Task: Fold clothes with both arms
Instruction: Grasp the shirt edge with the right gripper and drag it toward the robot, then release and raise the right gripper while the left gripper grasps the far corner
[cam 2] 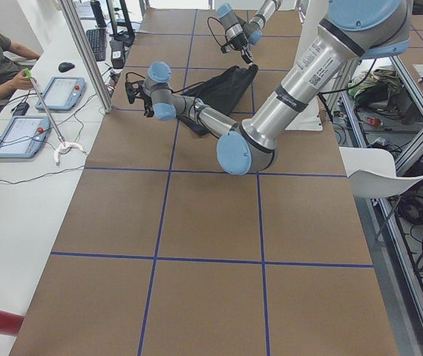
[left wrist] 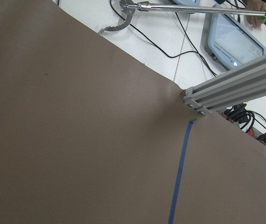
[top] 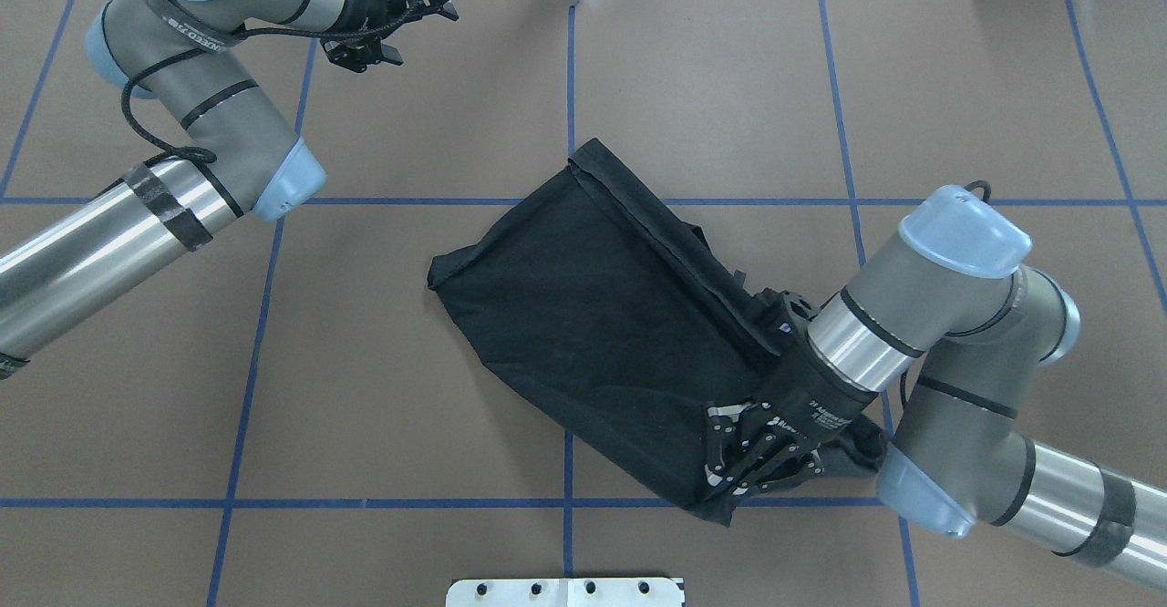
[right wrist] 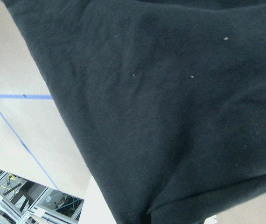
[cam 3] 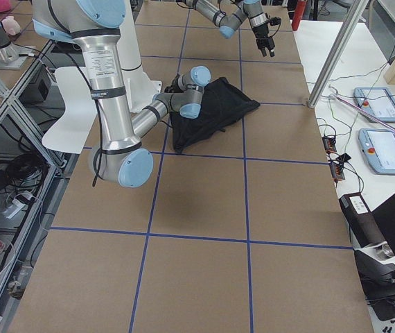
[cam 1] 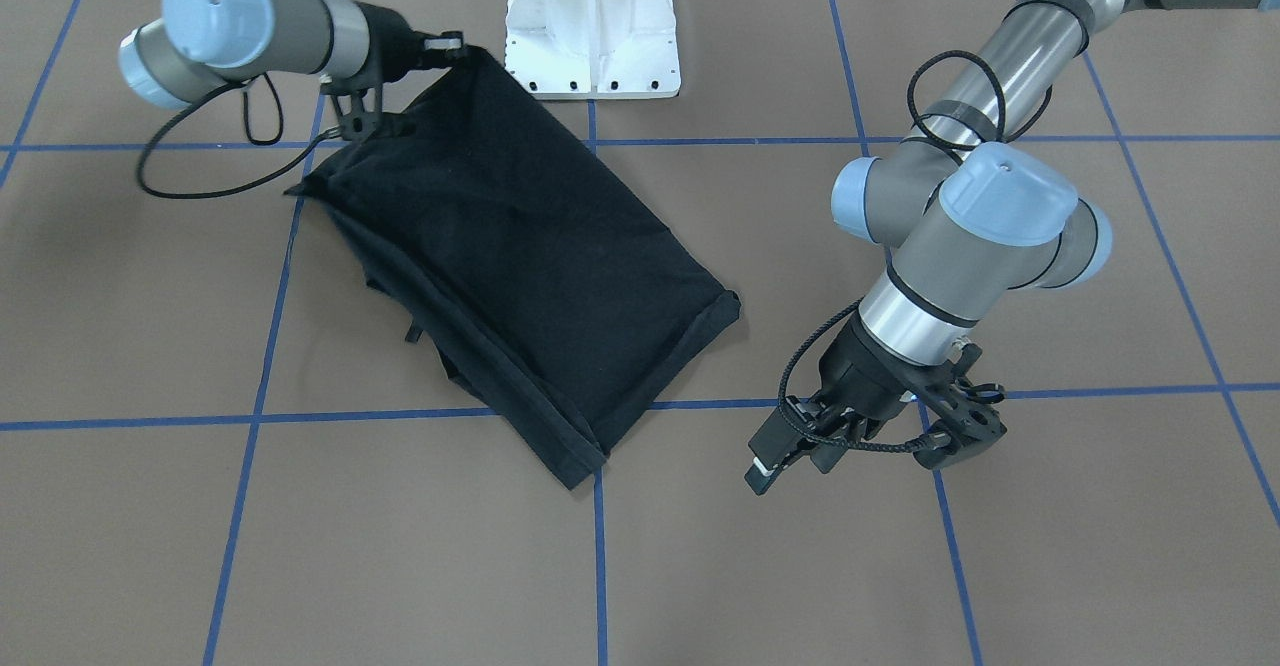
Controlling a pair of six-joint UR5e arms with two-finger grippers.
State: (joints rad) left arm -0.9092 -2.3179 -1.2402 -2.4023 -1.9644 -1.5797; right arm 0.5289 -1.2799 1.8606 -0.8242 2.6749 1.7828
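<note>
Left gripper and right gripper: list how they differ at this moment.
The right gripper is clamped on a corner of the black T-shirt; the left gripper holds nothing, its jaws apart. The right gripper sits at the shirt's edge near the white pedestal base; the left gripper is clear of the cloth, over bare table on the side away from that base. Both are black two-finger grippers.

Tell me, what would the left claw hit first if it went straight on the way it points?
Likely the bare table: the left claw tilts down toward it, away from the shirt, though its height is unclear.
</note>
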